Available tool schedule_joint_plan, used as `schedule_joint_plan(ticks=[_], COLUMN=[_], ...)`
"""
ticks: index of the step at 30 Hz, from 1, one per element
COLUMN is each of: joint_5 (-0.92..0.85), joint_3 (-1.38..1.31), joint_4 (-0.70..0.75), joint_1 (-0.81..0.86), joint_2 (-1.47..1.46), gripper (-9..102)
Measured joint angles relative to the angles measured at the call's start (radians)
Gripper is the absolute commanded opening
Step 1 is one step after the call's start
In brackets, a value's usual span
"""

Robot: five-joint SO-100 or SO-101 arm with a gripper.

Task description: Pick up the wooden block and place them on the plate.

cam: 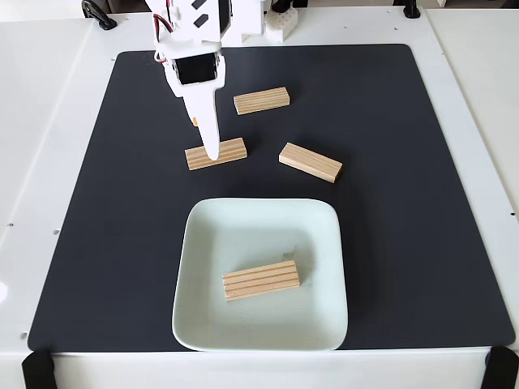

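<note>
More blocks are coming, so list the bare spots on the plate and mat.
The plate is bare above and left of its wooden block. The mat is open along its right and left sides. It is crowded above the plate, where three blocks and the gripper sit.

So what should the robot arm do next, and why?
Probably shut the gripper on the wooden block beneath it and lift. Its tip sits right on that block's middle, though the jaws' state is hard to read. One block already lies in the plate; two more wait on the black mat.
</note>
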Motion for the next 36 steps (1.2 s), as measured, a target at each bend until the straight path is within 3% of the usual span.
schedule_joint_plan(ticks=[16, 19, 27, 36], joint_5=[0.011, 0.046, 0.069, 0.074], joint_3=[0.008, 0.008, 0.008, 0.032], joint_4=[-0.143, -0.143, -0.143, -0.143], joint_1=[-0.035, -0.038, -0.038, -0.055], joint_2=[-0.173, -0.183, -0.187, -0.179], gripper=[39, 32, -1, -1])
